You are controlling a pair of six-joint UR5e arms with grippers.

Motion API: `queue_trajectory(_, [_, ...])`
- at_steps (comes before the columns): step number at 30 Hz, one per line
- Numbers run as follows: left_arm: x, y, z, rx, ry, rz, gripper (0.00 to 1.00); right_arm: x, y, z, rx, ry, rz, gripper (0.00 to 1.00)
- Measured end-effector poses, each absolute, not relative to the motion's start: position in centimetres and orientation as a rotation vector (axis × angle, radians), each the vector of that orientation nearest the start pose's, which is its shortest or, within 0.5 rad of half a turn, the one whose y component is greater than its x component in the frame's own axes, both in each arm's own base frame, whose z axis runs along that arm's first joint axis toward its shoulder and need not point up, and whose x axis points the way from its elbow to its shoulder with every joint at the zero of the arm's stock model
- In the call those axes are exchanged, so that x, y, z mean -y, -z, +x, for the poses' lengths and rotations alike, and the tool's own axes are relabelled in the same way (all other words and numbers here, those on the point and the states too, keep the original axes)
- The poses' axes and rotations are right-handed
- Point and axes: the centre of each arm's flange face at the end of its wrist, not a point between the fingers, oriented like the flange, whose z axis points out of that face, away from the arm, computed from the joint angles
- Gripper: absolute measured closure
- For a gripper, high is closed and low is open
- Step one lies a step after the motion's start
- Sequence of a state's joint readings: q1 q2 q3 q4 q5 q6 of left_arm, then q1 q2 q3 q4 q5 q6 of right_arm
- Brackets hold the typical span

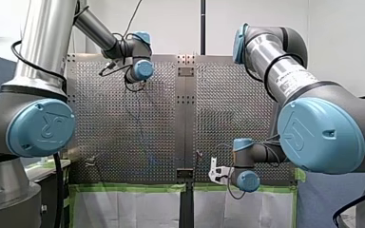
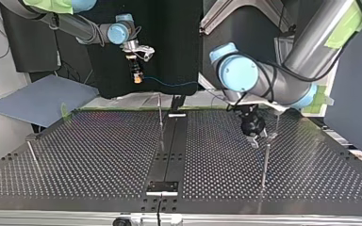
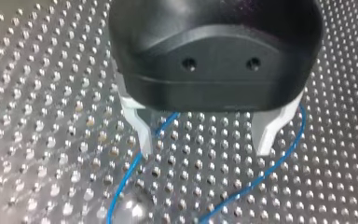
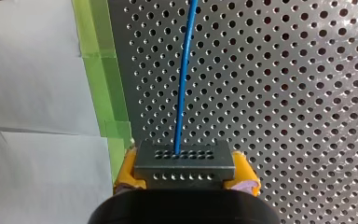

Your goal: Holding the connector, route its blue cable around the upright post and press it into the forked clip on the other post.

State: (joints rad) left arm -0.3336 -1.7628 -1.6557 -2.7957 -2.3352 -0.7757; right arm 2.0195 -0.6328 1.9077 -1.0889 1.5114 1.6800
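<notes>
My right tool (image 4: pixel 186 171) is clamped on the connector (image 4: pixel 184 158), a small dark block with rows of holes, pinched between its yellow pads (image 4: pixel 127 171). The blue cable (image 4: pixel 182 84) leaves the connector's face and runs straight ahead of the tool, toward 12 o'clock in the right wrist view, over the perforated worktop (image 4: pixel 284 93). A strip of green tape (image 4: pixel 100 74) edges the worktop at 9 o'clock of the cable.

In the top view this tool hangs at about 11 o'clock, raised clear of the worktop, and the cable trails from it toward 3 o'clock against the dark backdrop; past that I cannot follow its path.

My left tool (image 3: pixel 204 149) hovers low over the worktop with its pale fingers (image 3: pixel 139 126) spread wide and nothing between them. Two strands of the cable lie on the holes beneath it, one passing just beside each finger.

In the top view the left tool sits at 3 o'clock of the thin middle post (image 2: pixel 160 120), its tips just beside the top of the outer post (image 2: pixel 265 165), at that post's 10 o'clock
</notes>
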Motion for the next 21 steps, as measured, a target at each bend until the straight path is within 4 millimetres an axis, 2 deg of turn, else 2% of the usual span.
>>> queue_trajectory(16, [21.7,-37.7,50.1,-1.572,-0.94,0.286,0.0,42.1,7.7,36.1,1.136,-1.536,1.712,1.0])
queue_trajectory(21, [21.8,-36.8,50.4,-1.589,-0.945,0.322,0.0,42.1,7.7,36.2,1.135,-1.537,1.714,1.0])
